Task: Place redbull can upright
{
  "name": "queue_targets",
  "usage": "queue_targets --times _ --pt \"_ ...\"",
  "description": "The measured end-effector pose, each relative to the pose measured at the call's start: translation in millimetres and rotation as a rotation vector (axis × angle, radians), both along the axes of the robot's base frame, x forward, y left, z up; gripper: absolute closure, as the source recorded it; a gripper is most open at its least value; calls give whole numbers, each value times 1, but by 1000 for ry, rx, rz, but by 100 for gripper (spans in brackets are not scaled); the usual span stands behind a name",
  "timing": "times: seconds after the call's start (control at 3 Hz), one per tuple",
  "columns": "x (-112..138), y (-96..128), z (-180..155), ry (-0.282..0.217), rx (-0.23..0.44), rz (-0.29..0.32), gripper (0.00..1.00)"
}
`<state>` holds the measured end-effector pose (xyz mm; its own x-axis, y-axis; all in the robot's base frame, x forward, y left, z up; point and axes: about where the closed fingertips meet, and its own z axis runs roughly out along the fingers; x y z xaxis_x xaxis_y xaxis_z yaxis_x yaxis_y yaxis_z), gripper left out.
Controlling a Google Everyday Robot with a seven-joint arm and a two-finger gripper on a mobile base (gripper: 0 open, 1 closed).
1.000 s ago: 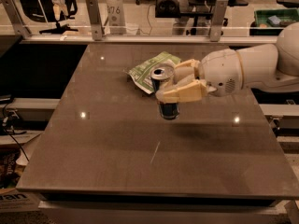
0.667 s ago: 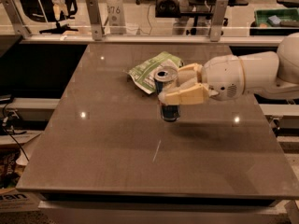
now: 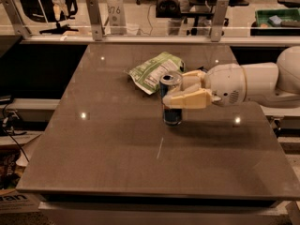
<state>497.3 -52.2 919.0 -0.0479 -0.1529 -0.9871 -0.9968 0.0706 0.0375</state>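
The redbull can [image 3: 172, 115] stands upright near the middle of the brown table [image 3: 108, 158], its silver top with the pull tab facing up. Its base looks to be on or just above the tabletop. My gripper [image 3: 173, 90] reaches in from the right on a white arm [image 3: 253, 81]. Its cream fingers [image 3: 190, 99] sit on either side of the can's upper half, shut on it. The near finger hides the can's middle.
A green snack bag [image 3: 152, 71] lies on the table just behind and left of the can. A rail with metal posts [image 3: 93, 18] runs along the table's far edge. A green bin [image 3: 276, 18] stands beyond it at the back right.
The gripper and the can have come down slightly and moved a little toward the front of the table. The can stays upright in the fingers. The snack bag has not moved.
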Motion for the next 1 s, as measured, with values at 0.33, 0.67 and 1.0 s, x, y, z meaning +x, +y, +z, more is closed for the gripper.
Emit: queue_targets --times 0.33,0.67,1.0 --pt "2 -3 -6 20 23 -1 100" --pt "3 -6 -11 32 40 -7 84" --pt "3 -8 -15 38 52 -6 61"
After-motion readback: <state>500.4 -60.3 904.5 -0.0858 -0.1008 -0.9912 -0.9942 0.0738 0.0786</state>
